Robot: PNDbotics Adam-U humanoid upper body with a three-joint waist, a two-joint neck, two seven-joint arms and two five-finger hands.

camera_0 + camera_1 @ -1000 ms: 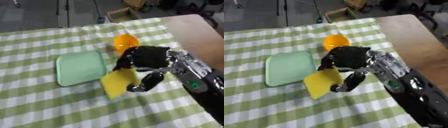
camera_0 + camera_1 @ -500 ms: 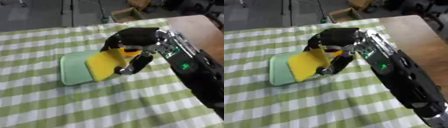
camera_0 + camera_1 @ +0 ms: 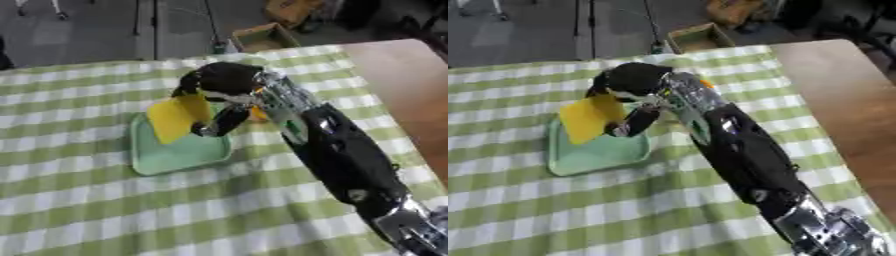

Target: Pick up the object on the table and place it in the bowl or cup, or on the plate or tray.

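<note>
The flat yellow square sheet (image 3: 178,118) hangs above the pale green square tray (image 3: 179,151), toward its ten o'clock corner. To land it well, lower it flat over the tray's middle before letting go. The right hand (image 3: 222,92) pinches the sheet's right edge, arm stretched from five o'clock.

Flat yellow piece (image 3: 178,118) above green tray (image 3: 175,155)
</note>
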